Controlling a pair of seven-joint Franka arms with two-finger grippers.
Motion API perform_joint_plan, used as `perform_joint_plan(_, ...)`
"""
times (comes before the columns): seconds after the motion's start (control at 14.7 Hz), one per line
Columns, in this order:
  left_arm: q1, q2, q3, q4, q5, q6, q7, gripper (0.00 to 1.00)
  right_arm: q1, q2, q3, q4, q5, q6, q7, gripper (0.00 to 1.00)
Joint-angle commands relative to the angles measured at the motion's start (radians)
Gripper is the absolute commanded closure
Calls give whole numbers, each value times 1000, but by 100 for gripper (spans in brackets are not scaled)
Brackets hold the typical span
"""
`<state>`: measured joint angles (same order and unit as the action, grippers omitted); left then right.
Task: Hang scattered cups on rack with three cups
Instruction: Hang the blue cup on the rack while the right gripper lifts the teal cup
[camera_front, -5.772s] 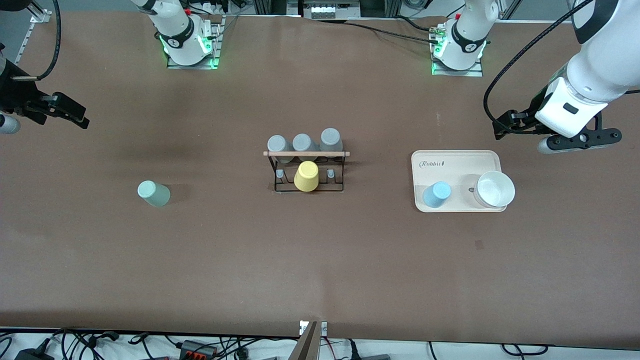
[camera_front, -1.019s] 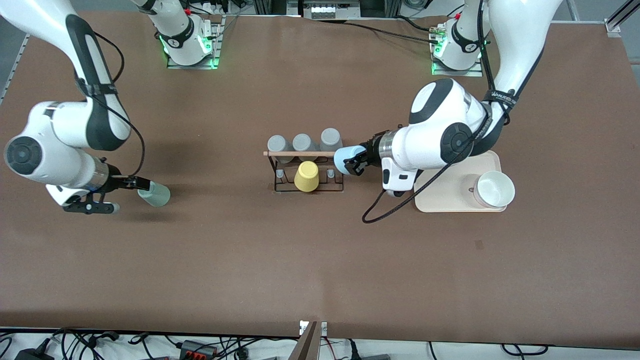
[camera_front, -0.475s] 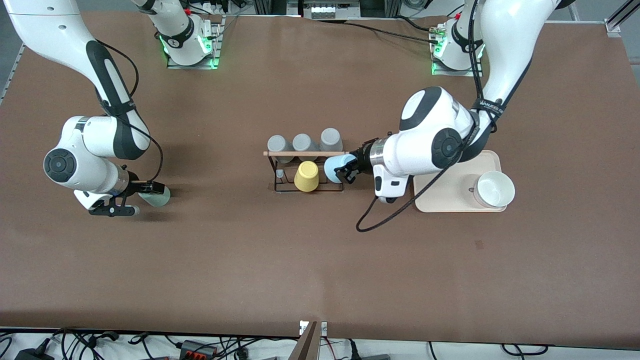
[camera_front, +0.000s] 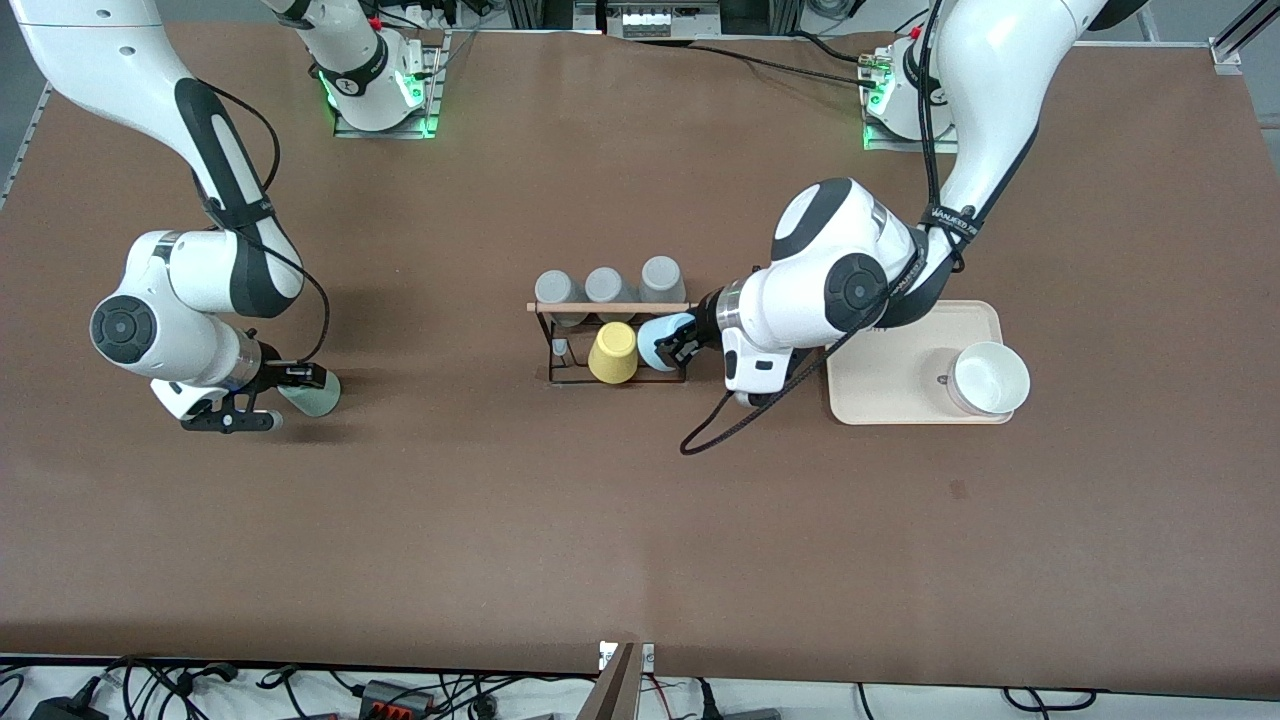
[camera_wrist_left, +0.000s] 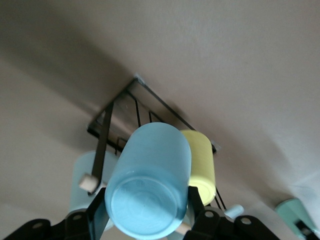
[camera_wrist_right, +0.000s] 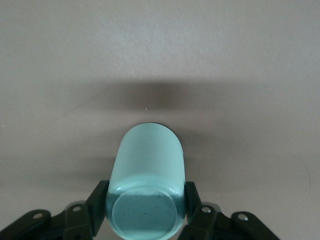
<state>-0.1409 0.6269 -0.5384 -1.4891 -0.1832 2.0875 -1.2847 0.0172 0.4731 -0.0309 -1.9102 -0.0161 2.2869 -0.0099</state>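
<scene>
The light blue cup (camera_front: 660, 342) is in my left gripper (camera_front: 682, 343), which is shut on it. It is held upside down and tilted at the black wire rack (camera_front: 560, 372), at the rack's left-arm end, beside the yellow cup (camera_front: 613, 352). In the left wrist view the blue cup (camera_wrist_left: 150, 175) sits between the fingers (camera_wrist_left: 196, 200), over the rack (camera_wrist_left: 120, 112). The mint green cup (camera_front: 312, 392) stands on the table toward the right arm's end. My right gripper (camera_front: 296, 379) is closed on its sides. In the right wrist view the mint cup (camera_wrist_right: 149, 160) fills the space between the fingers (camera_wrist_right: 99, 199).
Three grey cups (camera_front: 605, 285) hang on the rack's farther row, under the wooden rod (camera_front: 610, 308). A beige tray (camera_front: 900, 395) with a white bowl (camera_front: 990, 378) lies toward the left arm's end. The left arm's black cable (camera_front: 720, 428) loops onto the table near the rack.
My left gripper has carried the blue cup from the beige tray to beside the yellow cup. My right gripper has slid up to the mint cup, which has not moved.
</scene>
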Motion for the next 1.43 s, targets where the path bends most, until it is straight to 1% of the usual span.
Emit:
perform_joint_plan(0.0,-51,7,8,15,90,-11,-13,99,45,-34,8,81,1,-99,2,64)
perform_joint_plan(0.2,-68,7,11,7,93,-9,-12,97,99,-34,8,222,11,-255,77,64)
perform_joint_plan(0.34,-74,7,9,-9,148,-11,-12,97,145,-33,11,293,22,-338,151,64)
perform_joint_plan(0.48,-91,8,8,-14,201,-11,-13,94,188,-33,13,348,65,-394,218,64)
perform_joint_plan(0.54,-89,10,8,-14,202,-11,-12,81,208,-33,13,367,79,-409,249,64)
perform_joint_plan(0.61,-79,8,9,-13,200,-12,-7,49,228,-33,13,381,84,-418,275,64)
perform_joint_plan(0.68,-66,1,9,-13,202,-18,-1,0,246,-33,13,393,85,-426,307,64)
perform_joint_plan(0.88,21,-48,3,21,203,-95,46,0,312,-33,13,425,87,-448,395,64)
perform_joint_plan(1.09,142,-157,1,24,203,-223,164,0,383,-31,14,454,87,-451,504,64)
perform_joint_plan(1.36,297,-258,3,29,205,-435,540,0,478,-21,14,470,85,-442,648,64)
